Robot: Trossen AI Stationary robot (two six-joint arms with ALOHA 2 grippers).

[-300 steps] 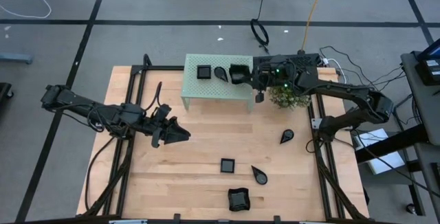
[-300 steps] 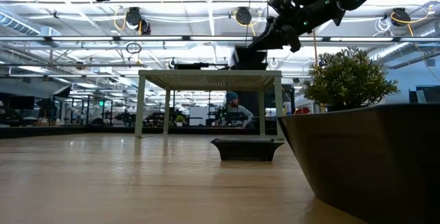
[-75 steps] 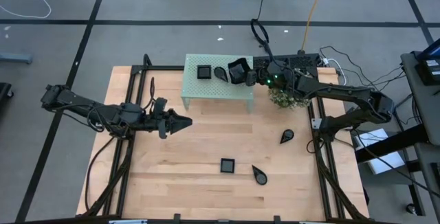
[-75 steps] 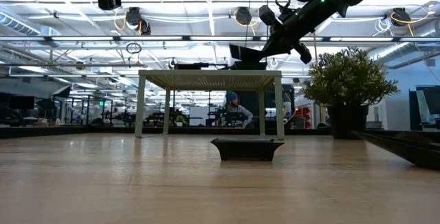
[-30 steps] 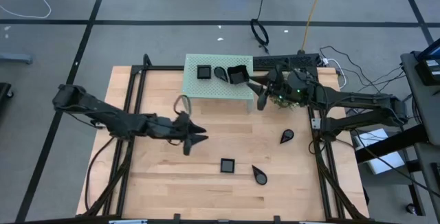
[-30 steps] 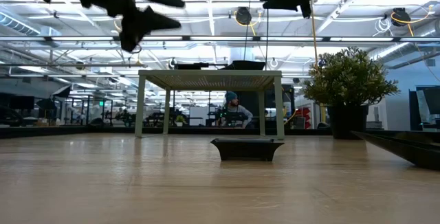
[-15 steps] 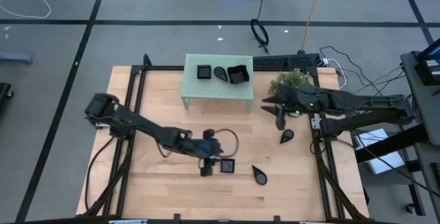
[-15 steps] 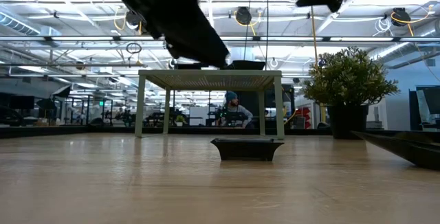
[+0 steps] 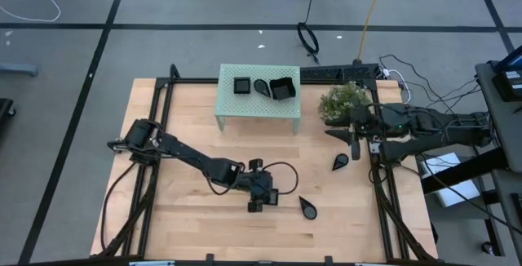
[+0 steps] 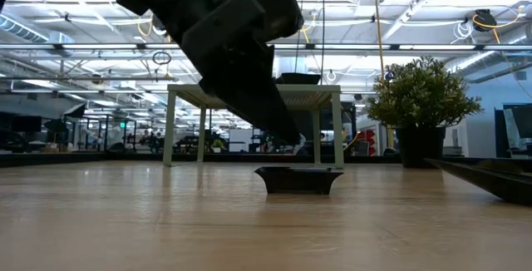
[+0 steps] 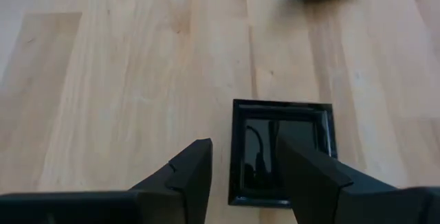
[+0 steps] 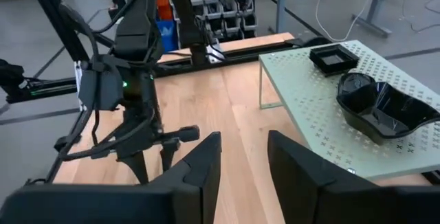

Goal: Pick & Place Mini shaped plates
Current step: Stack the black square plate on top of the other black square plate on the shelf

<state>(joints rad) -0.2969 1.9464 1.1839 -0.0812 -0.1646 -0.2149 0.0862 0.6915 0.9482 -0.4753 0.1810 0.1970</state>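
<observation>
Two dark fingers (image 12: 199,176) of the right gripper (image 12: 244,165) stand a little apart over the wooden table (image 12: 206,107). The other arm's gripper (image 12: 148,159) points down at the table. A green stand (image 12: 330,124) with holes holds a small square black plate (image 12: 333,59) and a bigger black plate (image 12: 385,110).

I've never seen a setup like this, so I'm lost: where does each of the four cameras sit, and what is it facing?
High view: overhead, straight down; both arms, mint-green stand.
Low view: tabletop height, level into the room; left arm above the small square plate.
Left wrist view: on the left arm, facing down; the left gripper open around that plate's edge.
Right wrist view: on the right arm; the right gripper open, facing stand and left arm.
Shared: the plate, stand.
</observation>
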